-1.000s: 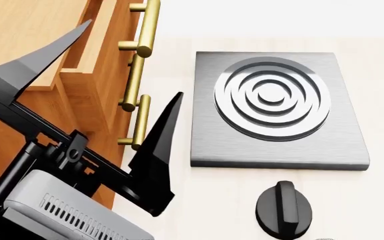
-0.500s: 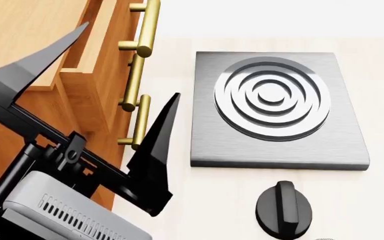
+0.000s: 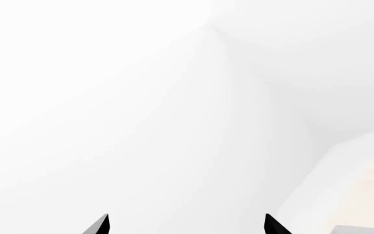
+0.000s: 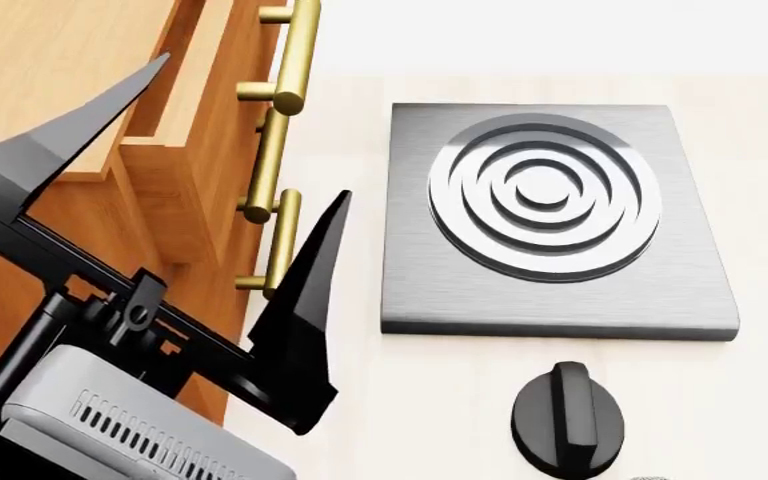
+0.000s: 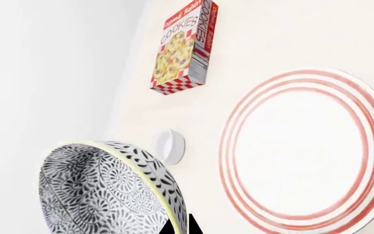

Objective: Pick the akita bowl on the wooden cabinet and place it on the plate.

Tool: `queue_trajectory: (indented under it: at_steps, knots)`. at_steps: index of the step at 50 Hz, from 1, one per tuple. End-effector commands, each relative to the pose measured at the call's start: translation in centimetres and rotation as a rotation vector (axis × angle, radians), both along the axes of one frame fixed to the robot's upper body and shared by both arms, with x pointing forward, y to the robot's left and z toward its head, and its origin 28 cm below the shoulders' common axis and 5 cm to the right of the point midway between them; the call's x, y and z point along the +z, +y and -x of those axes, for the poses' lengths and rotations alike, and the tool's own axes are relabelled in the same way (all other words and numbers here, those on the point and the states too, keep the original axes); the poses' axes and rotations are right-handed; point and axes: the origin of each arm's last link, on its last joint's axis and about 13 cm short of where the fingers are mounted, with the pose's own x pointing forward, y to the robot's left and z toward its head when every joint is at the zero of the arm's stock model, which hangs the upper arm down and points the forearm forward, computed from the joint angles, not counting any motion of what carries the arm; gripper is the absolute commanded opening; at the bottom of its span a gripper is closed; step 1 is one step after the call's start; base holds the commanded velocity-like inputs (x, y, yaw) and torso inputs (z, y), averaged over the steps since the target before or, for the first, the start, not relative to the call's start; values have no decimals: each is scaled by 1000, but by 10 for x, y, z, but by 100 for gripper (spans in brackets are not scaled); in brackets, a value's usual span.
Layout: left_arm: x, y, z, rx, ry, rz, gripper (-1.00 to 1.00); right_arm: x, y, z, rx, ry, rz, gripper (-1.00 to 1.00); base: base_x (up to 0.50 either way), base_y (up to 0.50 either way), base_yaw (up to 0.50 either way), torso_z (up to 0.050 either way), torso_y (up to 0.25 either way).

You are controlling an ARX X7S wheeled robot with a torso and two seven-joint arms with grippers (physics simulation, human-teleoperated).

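The akita bowl [image 5: 102,195], black-and-white patterned with a yellowish rim, hangs tilted in the right wrist view. My right gripper [image 5: 183,225] is shut on its rim, one dark fingertip inside and one outside. The plate [image 5: 307,151], white with red rings, lies flat on the pale tabletop beside the bowl, not under it. In the head view the wooden cabinet [image 4: 37,60] fills the left side, with no bowl seen on it. My left gripper [image 4: 253,127] stands open in front of the cabinet, nothing between its fingers. The left wrist view shows only the left gripper's [image 3: 187,225] spread tips against white.
A square metal stove plate [image 4: 558,290] with concentric rings lies right of the cabinet, and a black knob [image 4: 568,418] sits in front of it. Brass handles [image 4: 284,90] stick out from the cabinet. A cookies box [image 5: 183,46] and a small white round object [image 5: 169,145] lie near the plate.
My left gripper has drifted slightly left and lower in the head view, still open. The cabinet, stove plate and knob have not moved.
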Motion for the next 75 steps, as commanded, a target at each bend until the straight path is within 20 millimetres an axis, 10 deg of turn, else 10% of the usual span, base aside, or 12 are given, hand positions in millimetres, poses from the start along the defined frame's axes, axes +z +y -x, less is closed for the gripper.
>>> queue_trajectory:
  at_steps: [1, 40, 75]
  knots:
    - [-1, 1, 0, 2, 3, 3, 100, 1, -3, 3, -43, 0, -59, -100, 0, 0, 0, 0, 10]
    - [-6, 2, -2, 7, 15, 6, 100, 4, -11, -15, -123, -104, -31, -100, 0, 0, 0, 0, 0]
    - [-9, 2, -4, 6, 28, 3, 100, -37, -27, -37, -150, 5, -56, -100, 0, 0, 0, 0, 0]
